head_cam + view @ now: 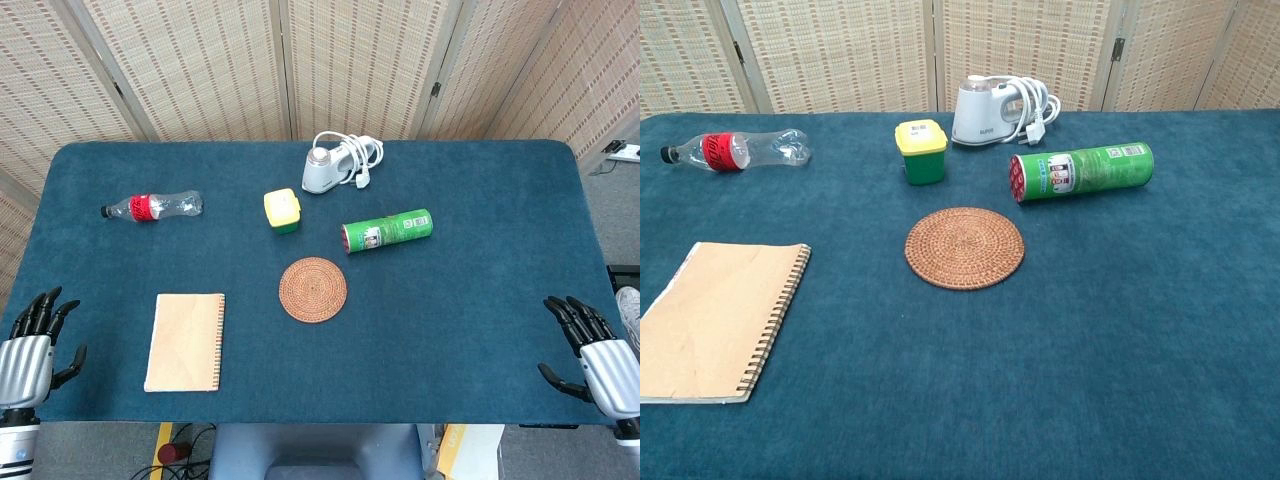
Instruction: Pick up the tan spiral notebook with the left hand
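The tan spiral notebook (pixel 185 341) (pixel 718 318) lies flat on the blue table near the front left, its wire spine along its right edge. My left hand (pixel 34 348) hovers at the table's front left corner, well to the left of the notebook, fingers spread and holding nothing. My right hand (pixel 595 352) is at the front right corner, fingers apart and empty. Neither hand shows in the chest view.
A round woven coaster (pixel 313 289) sits mid-table. Behind it are a green tube can (pixel 387 231) lying on its side, a yellow-lidded green box (pixel 282 211), a white appliance with a cord (pixel 335 165), and a plastic bottle (pixel 152 206) at back left. The table (pixel 450 330) is blue cloth.
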You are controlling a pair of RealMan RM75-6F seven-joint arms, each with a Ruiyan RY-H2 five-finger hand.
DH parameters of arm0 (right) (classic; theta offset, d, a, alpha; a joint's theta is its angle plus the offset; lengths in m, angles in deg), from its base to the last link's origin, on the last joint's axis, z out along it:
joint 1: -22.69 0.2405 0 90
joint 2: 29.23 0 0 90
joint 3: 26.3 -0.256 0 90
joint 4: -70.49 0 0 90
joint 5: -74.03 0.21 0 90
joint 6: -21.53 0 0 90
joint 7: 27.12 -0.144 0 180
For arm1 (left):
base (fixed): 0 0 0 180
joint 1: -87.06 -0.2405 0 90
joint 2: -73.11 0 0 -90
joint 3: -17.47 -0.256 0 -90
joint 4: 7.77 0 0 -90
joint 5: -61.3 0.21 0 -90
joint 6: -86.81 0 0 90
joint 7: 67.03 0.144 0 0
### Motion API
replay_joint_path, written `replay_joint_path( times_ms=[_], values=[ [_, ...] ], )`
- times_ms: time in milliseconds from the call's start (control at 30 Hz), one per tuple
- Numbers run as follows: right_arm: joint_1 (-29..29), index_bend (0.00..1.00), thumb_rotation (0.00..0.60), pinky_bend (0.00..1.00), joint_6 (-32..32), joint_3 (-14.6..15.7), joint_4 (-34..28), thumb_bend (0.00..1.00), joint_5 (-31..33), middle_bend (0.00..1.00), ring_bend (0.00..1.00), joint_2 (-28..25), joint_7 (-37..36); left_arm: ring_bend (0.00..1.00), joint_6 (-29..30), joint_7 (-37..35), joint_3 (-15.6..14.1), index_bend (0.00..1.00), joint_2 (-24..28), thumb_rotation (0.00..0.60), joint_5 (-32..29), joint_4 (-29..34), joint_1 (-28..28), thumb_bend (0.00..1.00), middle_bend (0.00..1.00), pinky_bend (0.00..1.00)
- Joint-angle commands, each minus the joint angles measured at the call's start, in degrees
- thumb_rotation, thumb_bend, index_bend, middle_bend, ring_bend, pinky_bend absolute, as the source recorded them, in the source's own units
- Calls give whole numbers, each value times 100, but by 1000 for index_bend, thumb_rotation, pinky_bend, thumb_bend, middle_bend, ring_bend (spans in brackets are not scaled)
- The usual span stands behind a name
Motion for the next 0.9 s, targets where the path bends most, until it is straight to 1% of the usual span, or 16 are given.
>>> replay_joint_path(
  times_ms=[33, 367, 500, 600, 767, 900],
  values=[
    [81, 19, 600, 115, 134, 12, 21, 294, -4, 126, 50, 6, -7, 42, -6, 23, -2, 209, -21, 600, -29, -16, -6, 417, 70, 167],
    [115, 19, 600, 115, 98, -4, -48, 294, -42, 126, 50, -11, 48, 42, -32, -13, -20, 209, -41, 600, -20, -123, -5, 417, 70, 167],
    [74, 20, 600, 115, 0, -16, -104, 294, -42, 126, 50, -55, 102, 42, -144, -176, -10, 209, -54, 600, 133, -362, 120, 417, 70, 167],
    [38, 19, 600, 115, -79, -36, -168, 294, -23, 126, 50, -118, 115, 42, -335, -489, -26, 212, -68, 600, 320, -689, 290, 396, 70, 167],
    [3, 19, 600, 115, -173, -51, -294, 294, -30, 126, 50, -242, 93, 42, -683, -1222, -203, 214, -185, 600, 886, -1593, 656, 292, 70, 180],
    [-14, 19, 600, 115, -208, -59, -390, 294, -35, 126, 50, -294, 144, 42, -654, -1760, -304, 215, -483, 600, 1267, -2374, 860, 237, 72, 180]
  ],
)
